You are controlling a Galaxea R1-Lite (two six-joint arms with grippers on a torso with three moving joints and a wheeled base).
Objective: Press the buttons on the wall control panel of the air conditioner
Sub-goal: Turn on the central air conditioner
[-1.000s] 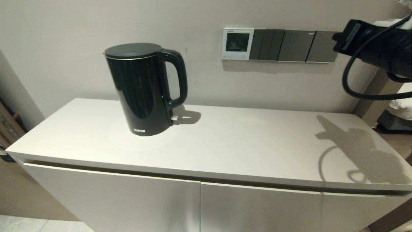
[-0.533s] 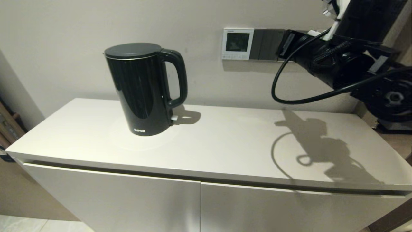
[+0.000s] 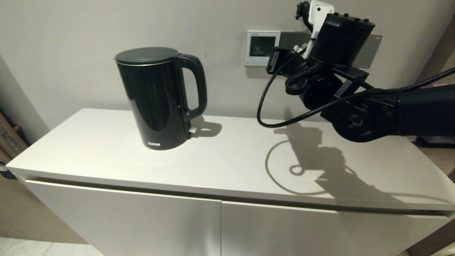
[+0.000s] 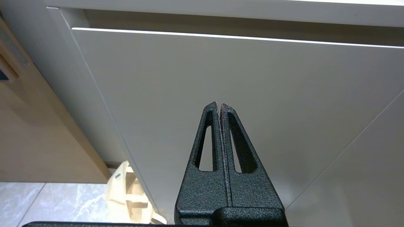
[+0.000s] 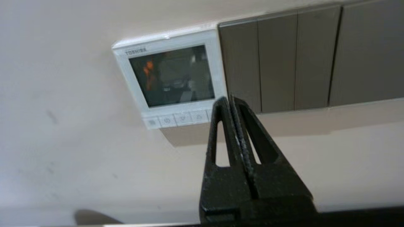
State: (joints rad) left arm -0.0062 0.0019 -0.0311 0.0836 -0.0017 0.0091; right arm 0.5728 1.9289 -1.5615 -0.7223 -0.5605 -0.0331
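The white wall control panel (image 3: 262,47) with a dark screen hangs on the wall, left of grey switch plates. In the right wrist view the panel (image 5: 172,77) shows its row of pale buttons (image 5: 176,119) along the bottom edge. My right gripper (image 5: 228,99) is shut and empty, its tips in front of the panel's lower right corner, a short way off the wall. In the head view the right gripper (image 3: 273,61) is just right of the panel. My left gripper (image 4: 219,105) is shut and parked low, facing the cabinet door.
A black electric kettle (image 3: 160,97) stands on the white cabinet top (image 3: 231,160) at the left. Grey switch plates (image 5: 315,60) sit right of the panel. A cable (image 3: 270,106) loops from the right arm above the cabinet top.
My right arm has swung in from the far right to the left along the wall, past the grey switch plates, up to the panel's right edge.
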